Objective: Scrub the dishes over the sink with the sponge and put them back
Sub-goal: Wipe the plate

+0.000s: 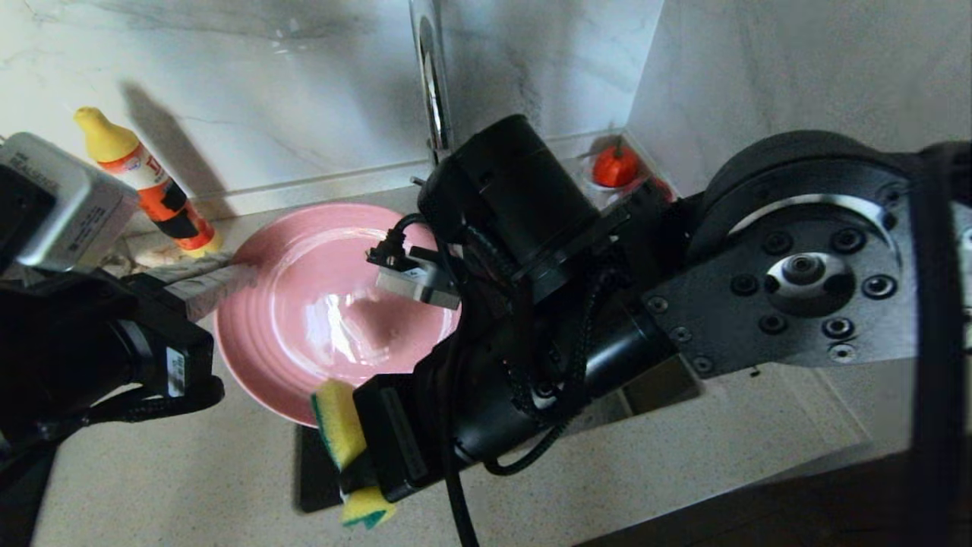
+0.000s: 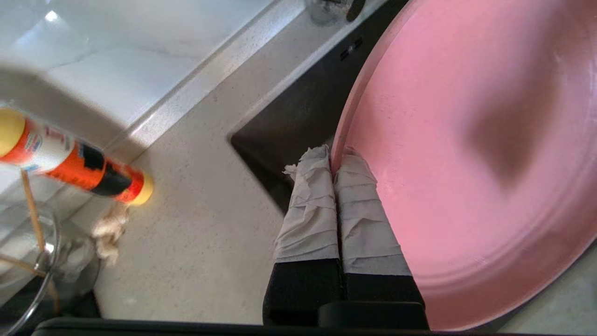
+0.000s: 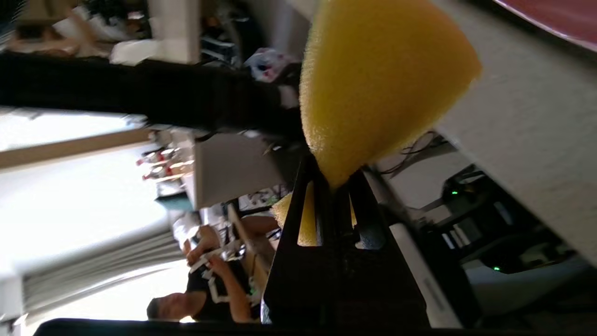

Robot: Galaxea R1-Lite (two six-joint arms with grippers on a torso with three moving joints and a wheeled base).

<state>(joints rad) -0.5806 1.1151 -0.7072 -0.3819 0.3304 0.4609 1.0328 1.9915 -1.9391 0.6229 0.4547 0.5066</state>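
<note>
The pink plate (image 1: 319, 304) hangs tilted above the sink (image 2: 298, 112), its inside facing up. My left gripper (image 1: 220, 282), fingers wrapped in white tape, is shut on the plate's left rim (image 2: 333, 161). My right gripper (image 1: 357, 467) is shut on the yellow sponge (image 1: 339, 424), just off the plate's near edge. In the right wrist view the sponge (image 3: 373, 79) bulges out past the pinched black fingers (image 3: 333, 186). The sponge's green layer shows at its edge. Thin wooden chopsticks (image 2: 31, 210) stand in a glass bowl (image 2: 28, 261) on the left counter.
A yellow-and-orange bottle (image 1: 144, 178) stands at the back left by the wall. The chrome tap (image 1: 433, 83) rises behind the plate. A red fruit (image 1: 615, 167) sits at the back right corner. My right arm's bulk (image 1: 797, 273) covers most of the basin.
</note>
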